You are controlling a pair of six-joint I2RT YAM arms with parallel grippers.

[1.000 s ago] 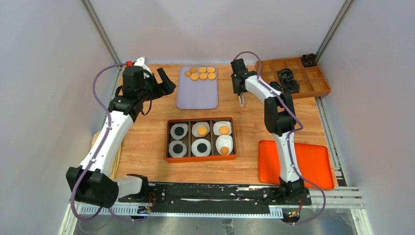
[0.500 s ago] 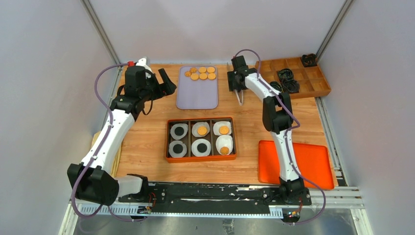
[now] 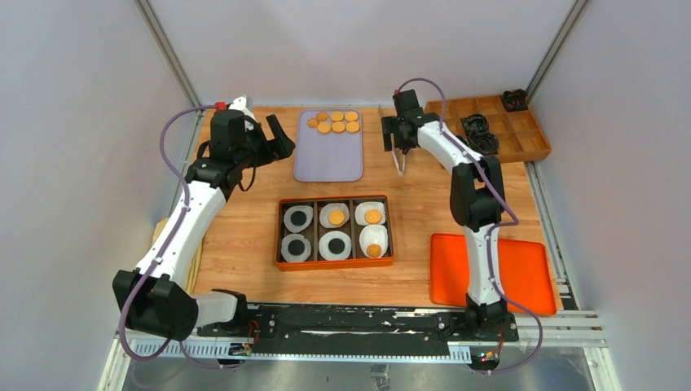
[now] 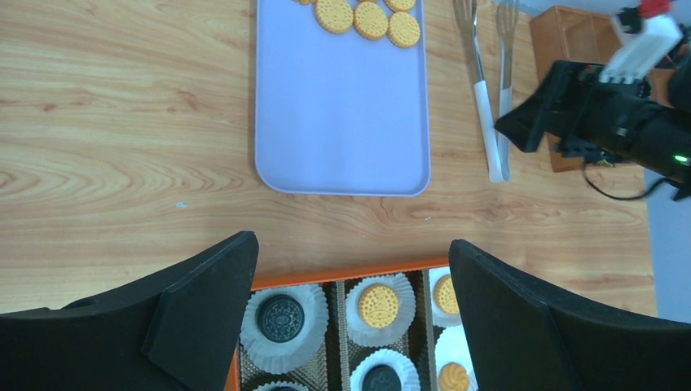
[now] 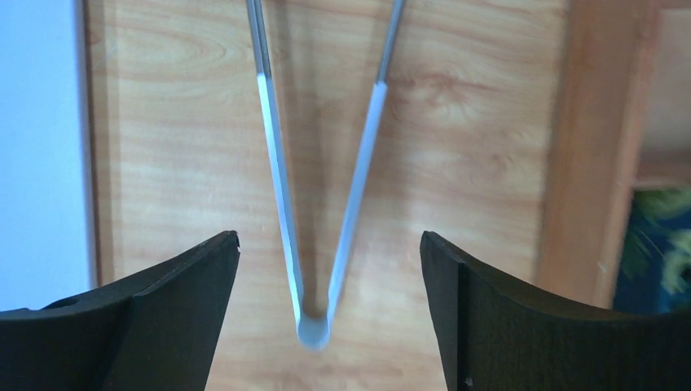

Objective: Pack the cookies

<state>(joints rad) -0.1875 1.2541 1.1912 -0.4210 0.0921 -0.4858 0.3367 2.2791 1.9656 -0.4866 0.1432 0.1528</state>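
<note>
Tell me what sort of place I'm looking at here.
Probably a robotics lab test cell, not a kitchen: a left arm and right arm bolted to a rail at a wooden table's edge, plain grey panels walling it in, and staged props: a lilac tray of cookies and a six-cell box.

Tongs [image 5: 314, 330] block gap between lilac tray [image 3: 328, 163] and wooden organizer [image 3: 513, 140]; bare table [image 3: 415, 204] between tray and box [image 3: 334, 265].

Small round golden cookies [image 3: 336, 121] crowd the top end of a flat lilac plastic tray [image 3: 328, 163], upper centre, slim metal tongs [image 3: 399, 165] just to its right; below, at centre, a six-cell orange box [image 3: 335, 265] holds seemingly three more.
</note>
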